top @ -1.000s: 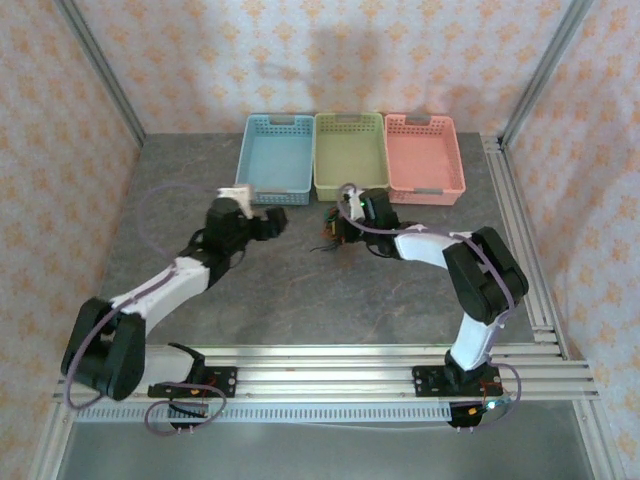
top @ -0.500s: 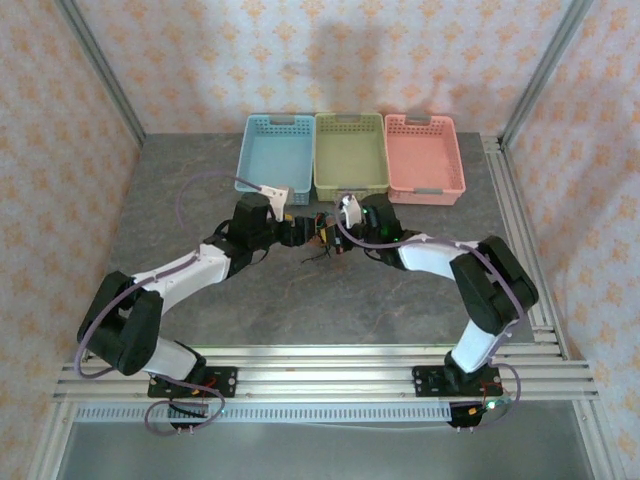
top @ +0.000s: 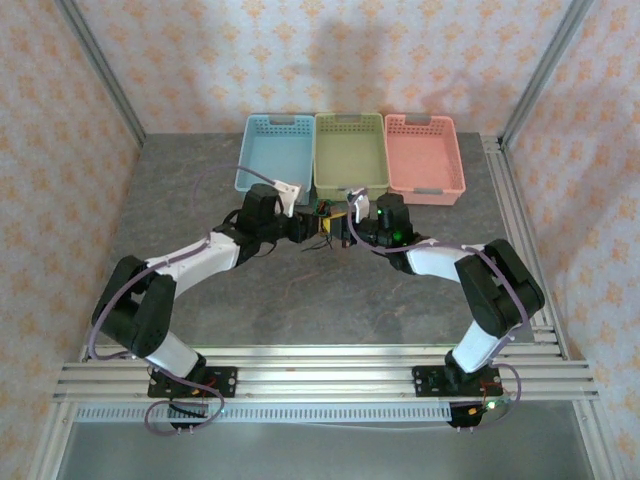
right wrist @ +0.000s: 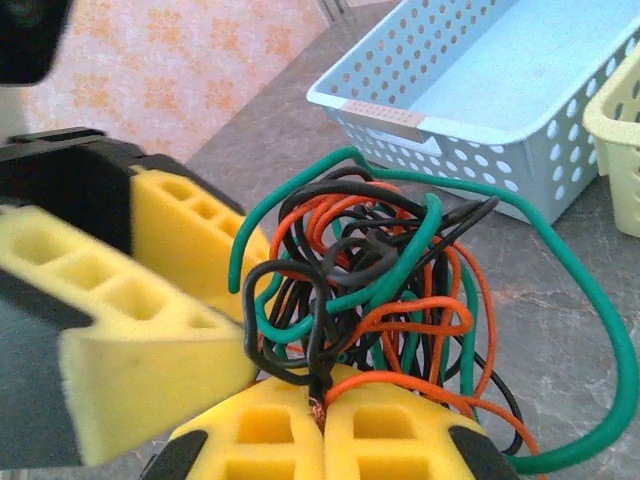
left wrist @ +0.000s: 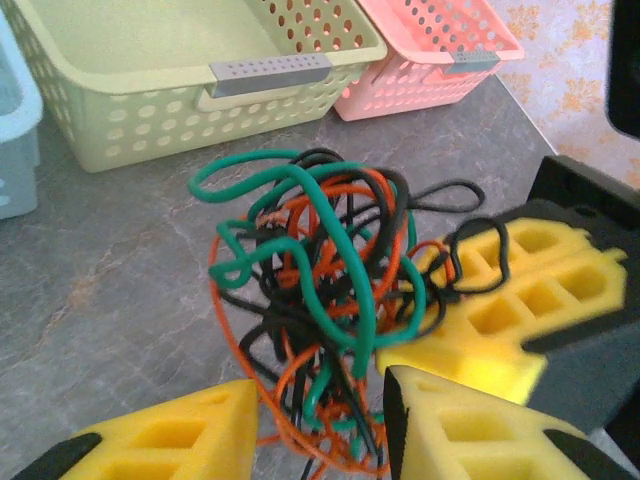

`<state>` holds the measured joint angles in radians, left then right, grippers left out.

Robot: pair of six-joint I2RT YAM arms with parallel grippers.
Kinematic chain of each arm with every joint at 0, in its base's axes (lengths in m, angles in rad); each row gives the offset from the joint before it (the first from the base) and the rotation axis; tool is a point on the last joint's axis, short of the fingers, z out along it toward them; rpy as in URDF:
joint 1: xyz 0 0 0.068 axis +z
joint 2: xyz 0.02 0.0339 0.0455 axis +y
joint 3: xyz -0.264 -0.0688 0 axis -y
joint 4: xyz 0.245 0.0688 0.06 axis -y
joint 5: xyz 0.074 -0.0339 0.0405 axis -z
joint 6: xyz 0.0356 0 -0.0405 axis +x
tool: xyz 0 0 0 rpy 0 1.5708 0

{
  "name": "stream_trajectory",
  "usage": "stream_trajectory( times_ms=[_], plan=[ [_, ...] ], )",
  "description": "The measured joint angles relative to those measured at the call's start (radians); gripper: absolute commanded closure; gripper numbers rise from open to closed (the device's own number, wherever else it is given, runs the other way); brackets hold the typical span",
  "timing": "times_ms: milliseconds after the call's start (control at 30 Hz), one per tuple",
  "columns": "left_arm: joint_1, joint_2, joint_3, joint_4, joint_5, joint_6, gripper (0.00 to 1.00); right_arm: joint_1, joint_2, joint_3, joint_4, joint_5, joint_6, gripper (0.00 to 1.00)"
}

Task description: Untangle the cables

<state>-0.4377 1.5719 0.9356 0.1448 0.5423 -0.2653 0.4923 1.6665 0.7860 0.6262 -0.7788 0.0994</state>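
grey table, both arms angled inward, jaws flanking cables

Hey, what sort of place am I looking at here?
Most likely a robot test cell in a lab: left arm and right arm bolted to aluminium rails at the table's near edge, patterned wall panels closing it in, three plastic baskets lined up behind a clump of cables.

No text, label, brand or number can be read on any surface here.
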Motion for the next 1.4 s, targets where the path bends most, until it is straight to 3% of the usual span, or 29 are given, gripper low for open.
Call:
stream_trajectory(
  times_ms=[67,167,267,367,400,567,700,800,867,933,1000,1067,1233,1400],
  plan=[
    [0.006,0.032,0.029,-0.007,0.007,-0.009,0.34,-0.001,0.0,0.0,0.003,-0.003,0.003,1.0],
    [0.021,0.048,0.033,-0.007,0.022,-0.022,0.41,-0.008,0.001,0.0,0.002,-0.006,0.005,1.0],
    [0.026,0.064,0.043,-0.009,0.04,-0.031,0.65,-0.007,0.001,0.0,0.002,-0.007,0.005,1.0],
    [0.021,0.074,0.058,-0.008,0.053,-0.043,0.99,-0.009,0.002,0.0,-0.001,-0.003,0.005,1.0],
    [0.021,0.074,0.058,-0.008,0.051,-0.044,1.0,-0.009,0.002,0.0,-0.002,-0.003,0.005,1.0],
    [0.021,0.063,0.044,-0.005,-0.03,-0.05,1.0,-0.006,0.002,0.0,-0.011,0.015,0.0,0.78],
    [0.06,-0.014,-0.051,0.018,-0.111,-0.079,1.0,-0.005,-0.001,0.0,-0.043,0.094,-0.007,0.78],
    [0.109,-0.073,-0.118,0.051,-0.16,-0.109,1.0,-0.015,-0.011,0.0,-0.068,0.173,-0.007,0.89],
    [0.129,-0.097,-0.145,0.078,-0.178,-0.125,1.0,-0.029,-0.019,-0.001,-0.077,0.211,-0.006,0.9],
    [0.133,-0.104,-0.157,0.103,-0.177,-0.132,1.0,-0.042,-0.024,-0.001,-0.08,0.226,-0.005,0.78],
    [0.13,-0.104,-0.159,0.124,-0.157,-0.135,1.0,-0.049,-0.024,-0.001,-0.078,0.222,0.0,0.58],
    [0.128,-0.104,-0.159,0.148,-0.133,-0.138,1.0,-0.043,-0.024,-0.004,-0.068,0.195,-0.005,0.49],
    [0.109,-0.104,-0.159,0.185,-0.082,-0.131,1.0,0.015,-0.022,-0.003,-0.061,0.132,-0.05,0.4],
    [0.07,-0.104,-0.159,0.185,-0.045,-0.109,1.0,0.051,-0.021,-0.003,-0.057,0.093,-0.082,0.38]
  ],
)
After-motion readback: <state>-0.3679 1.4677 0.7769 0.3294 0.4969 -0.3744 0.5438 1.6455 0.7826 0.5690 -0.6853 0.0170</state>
